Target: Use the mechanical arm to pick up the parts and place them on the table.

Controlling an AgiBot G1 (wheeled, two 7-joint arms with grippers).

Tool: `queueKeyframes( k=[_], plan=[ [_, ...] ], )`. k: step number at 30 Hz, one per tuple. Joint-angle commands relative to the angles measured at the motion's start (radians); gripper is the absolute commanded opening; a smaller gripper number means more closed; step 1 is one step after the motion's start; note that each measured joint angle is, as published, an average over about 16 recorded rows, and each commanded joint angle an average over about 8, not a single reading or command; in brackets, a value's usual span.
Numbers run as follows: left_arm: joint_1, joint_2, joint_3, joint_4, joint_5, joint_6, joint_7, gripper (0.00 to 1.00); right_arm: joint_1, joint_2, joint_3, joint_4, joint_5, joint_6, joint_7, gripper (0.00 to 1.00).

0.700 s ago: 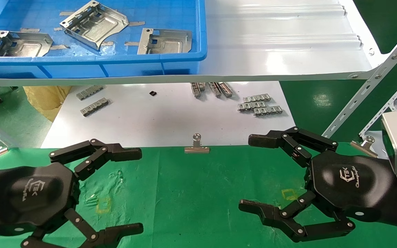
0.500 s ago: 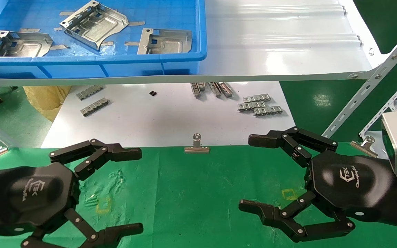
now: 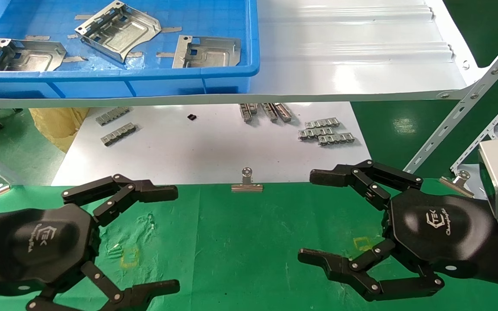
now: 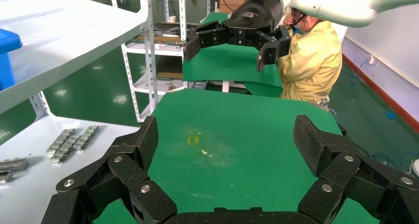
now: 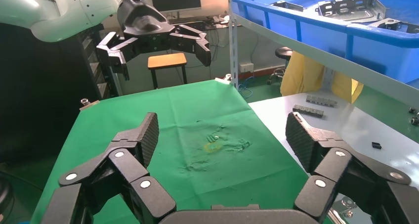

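Three silvery stamped parts (image 3: 119,29) (image 3: 22,55) (image 3: 208,52) lie in a blue bin (image 3: 115,78) on the upper shelf at the far left; they also show in the right wrist view (image 5: 351,6). Both black grippers hover high over the green table (image 3: 240,242), far from the parts. My left gripper (image 3: 176,238) is open and empty at the near left, near a yellow square (image 3: 129,257). My right gripper (image 3: 306,216) is open and empty at the near right. Each wrist view shows its own open jaws, left (image 4: 227,140) and right (image 5: 222,135), over bare green cloth.
The glossy white ribbed shelf (image 3: 352,56) overhangs a white sheet (image 3: 197,151) with grey clip strips (image 3: 327,131). A binder clip (image 3: 247,183) sits on the cloth's far edge, another (image 3: 458,179) at the right. A slotted shelf post (image 3: 461,112) slants behind my right gripper.
My right gripper has closed very slightly. The left gripper and the parts have not moved.
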State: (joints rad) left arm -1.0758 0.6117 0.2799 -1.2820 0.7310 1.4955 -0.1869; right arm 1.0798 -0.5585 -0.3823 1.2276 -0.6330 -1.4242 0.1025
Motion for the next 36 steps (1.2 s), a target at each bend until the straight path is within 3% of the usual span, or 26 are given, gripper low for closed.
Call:
queueKeyframes(
  k=[1,36],
  plan=[
    [0.0,0.0,0.0,0.0,0.0,0.0,0.0,1.0,0.0,0.0,0.0,0.0,0.0,0.0,0.0,0.0],
    [0.0,0.0,0.0,0.0,0.0,0.0,0.0,1.0,0.0,0.0,0.0,0.0,0.0,0.0,0.0,0.0]
  ],
)
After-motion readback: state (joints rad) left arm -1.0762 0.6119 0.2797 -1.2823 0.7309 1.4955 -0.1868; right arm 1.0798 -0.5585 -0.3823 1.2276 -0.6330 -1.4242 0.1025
